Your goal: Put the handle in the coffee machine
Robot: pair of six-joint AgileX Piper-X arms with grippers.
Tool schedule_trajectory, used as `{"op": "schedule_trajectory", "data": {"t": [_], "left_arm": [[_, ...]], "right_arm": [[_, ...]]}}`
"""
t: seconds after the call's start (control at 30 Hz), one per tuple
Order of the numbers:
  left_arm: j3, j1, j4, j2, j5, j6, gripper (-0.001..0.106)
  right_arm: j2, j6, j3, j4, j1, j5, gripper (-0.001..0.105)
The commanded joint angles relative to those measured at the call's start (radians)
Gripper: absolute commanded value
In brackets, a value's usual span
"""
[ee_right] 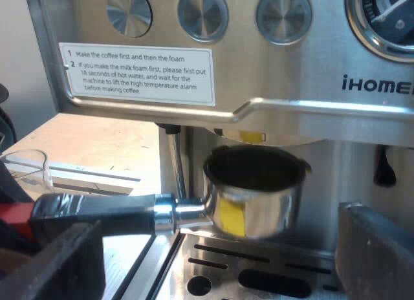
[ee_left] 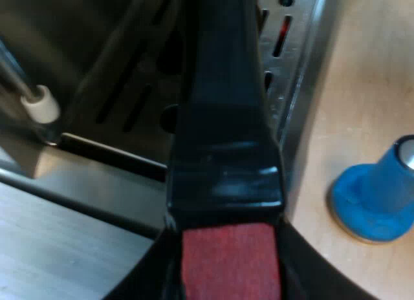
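Holding the dark-handled, red-ended metal holder (ee_right: 252, 193) in the clenched left gripper (ee_left: 228, 280), cup just under the stainless espresso machine's (ee_right: 310, 119) brew head (ee_right: 284, 139), right gripper (ee_right: 220, 261) spread and empty, likely needing a lift into place, then a locking twist.

Holder handle (ee_left: 223, 151) partly cropped

A light wooden counter (ee_left: 362, 86) is seen under the espresso machine (ee_left: 294, 74), whose metal base is set on it. A blue tamper (ee_left: 378, 196) is stood on the counter, broad base down, near the machine's drip-tray edge but apart from it. Past the machine's side, a clear measuring glass (ee_right: 26, 167) is stood on the same wood, and a pale grey strip (ee_right: 90, 174) is laid close by.
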Motion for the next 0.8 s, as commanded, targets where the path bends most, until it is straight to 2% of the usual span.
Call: {"op": "schedule_trajectory", "data": {"t": [0.03, 0.37, 0.6, 0.7, 0.8], "left_arm": [[-0.013, -0.002, -0.011, -0.035, 0.045, -0.015, 0.0], [-0.007, -0.002, -0.031, -0.049, 0.038, -0.058, 0.0], [0.035, -0.022, -0.074, -0.063, 0.037, -0.081, 0.0], [0.056, -0.022, -0.142, -0.075, 0.045, -0.15, 0.0], [0.056, -0.022, -0.148, -0.079, 0.045, -0.149, 0.0]], "right_arm": [[-0.001, -0.016, -0.002, -0.005, 0.003, 0.006, 0.074], [-0.001, -0.016, -0.002, -0.005, 0.003, 0.006, 0.074], [-0.001, -0.016, -0.002, -0.005, 0.003, 0.006, 0.074], [-0.001, -0.016, -0.002, -0.005, 0.003, 0.006, 0.074], [-0.001, -0.016, -0.002, -0.005, 0.003, 0.006, 0.074]]}}
